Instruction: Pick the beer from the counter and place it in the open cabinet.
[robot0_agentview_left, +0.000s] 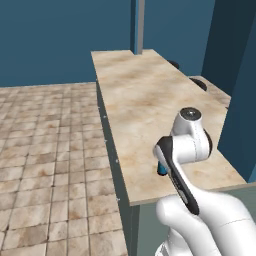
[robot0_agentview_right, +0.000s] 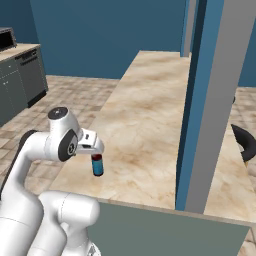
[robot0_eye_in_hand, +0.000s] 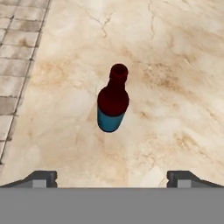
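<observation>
A simulated kitchen with dark blue walls and a beige tiled floor (robot0_agentview_left: 50, 150) surrounds a long desk (robot0_agentview_left: 145, 100) topped with a beige marble-patterned slab over grey-green side panels. The desk runs away from the cameras toward the far wall. The beer (robot0_agentview_right: 97, 164) stands upright on the desk, near its front end and close to the edge that borders the tiled floor; its blue label, dark brown shoulders and dark red cap show clearly in the hand view (robot0_eye_in_hand: 113, 99), where the marble around it is bare.

The claw (robot0_eye_in_hand: 112, 178) hangs above the bottle, pointing down at it, with its two dark fingertips (robot0_eye_in_hand: 41, 178) spread wide, one at each lower corner of the hand view, and nothing between them. It is apart from the bottle. In the left base view the white arm's wrist covers most of the bottle, leaving a sliver of blue label (robot0_agentview_left: 162, 169) beside it.

A tall pillar, blue and grey in the right base view, stands edge-on over the desk to the right of the bottle, well apart from it, and blocks part of the marble behind. Black rounded seats (robot0_agentview_left: 200, 84) of stools show beyond the far side of the desk. At the far left of the right base view a row of dark lower cupboards (robot0_agentview_right: 20, 80) stands along the wall.
</observation>
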